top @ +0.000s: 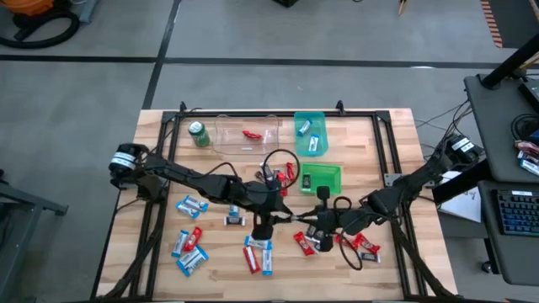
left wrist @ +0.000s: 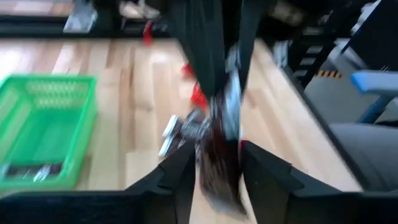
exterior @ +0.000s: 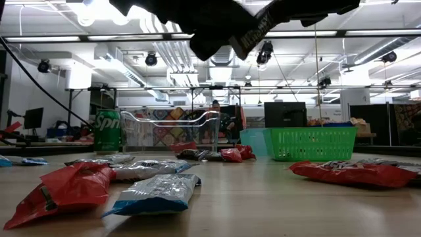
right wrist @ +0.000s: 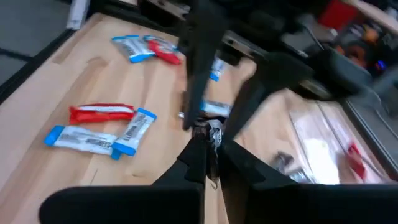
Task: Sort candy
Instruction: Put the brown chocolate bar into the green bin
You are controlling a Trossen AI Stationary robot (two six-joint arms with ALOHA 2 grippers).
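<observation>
A dark brown-and-silver candy (left wrist: pixel 219 163) hangs in the air between my two grippers over the middle of the table. My left gripper (top: pixel 285 218) comes from the left and my right gripper (top: pixel 308 220) from the right; they meet tip to tip, the right one shut on this candy, the left one opening. Red and blue-and-white candies (top: pixel 190 250) lie flat and scattered on the wood near the front edge. The low view shows only the dark arms (exterior: pixel 223 26) overhead; the held candy is hidden there. My left gripper has the dark candy's near part (left wrist: pixel 217 180) between its two opening fingers (left wrist: pixel 180 177), level, from the table's left. The candy runs along the fingers, lifted clear of the table. My right gripper pinches the candy's opposite, silver end (right wrist: pixel 214 134) between its fingers (right wrist: pixel 194 160), level, from the table's right. The bar is clear of the table.
Along the far side stand a green can (top: pixel 199 133), a clear bin (top: pixel 248 133) with a red candy, a teal bin (top: pixel 309 133) with blue candy, and a green basket (top: pixel 322 178) with a dark candy. Red candies (top: pixel 364 246) lie under the right arm.
</observation>
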